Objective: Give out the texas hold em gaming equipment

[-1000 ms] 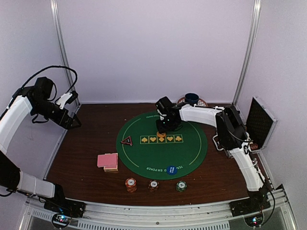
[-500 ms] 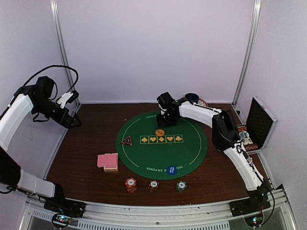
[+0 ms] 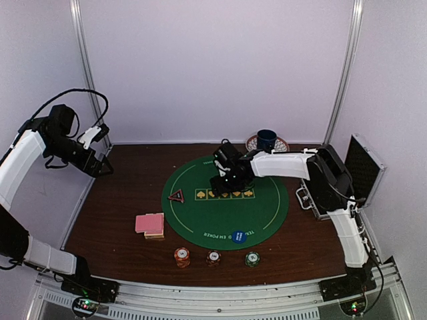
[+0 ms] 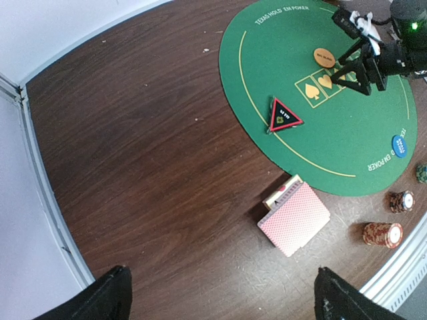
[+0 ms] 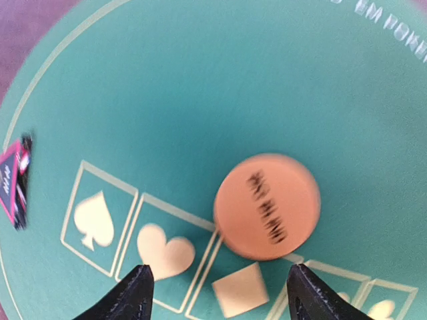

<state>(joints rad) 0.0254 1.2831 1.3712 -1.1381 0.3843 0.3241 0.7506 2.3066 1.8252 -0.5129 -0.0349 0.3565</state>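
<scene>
My right gripper (image 3: 223, 185) hangs low over the green poker mat (image 3: 200, 217), jaws open and empty. In the right wrist view the orange button disc (image 5: 267, 207) lies flat on the mat just ahead of the open right gripper (image 5: 217, 297), above the suit boxes. The black red-edged triangle marker (image 3: 176, 196) rests at the mat's left edge, and the blue button (image 3: 238, 235) at its near edge. Pink-backed cards (image 3: 149, 223) are stacked left of the mat. Three chip stacks (image 3: 213, 257) line the front. My left gripper (image 3: 103, 167) is raised at far left, open.
A blue mug (image 3: 267, 139) on a patterned saucer stands behind the mat. A silver-edged black case (image 3: 363, 170) lies open at the right. Metal frame posts and white walls enclose the wooden table (image 3: 113, 220).
The right gripper's jaws have widened. The arm drew back from the orange button, then came forward over it again. The left arm has not moved.
</scene>
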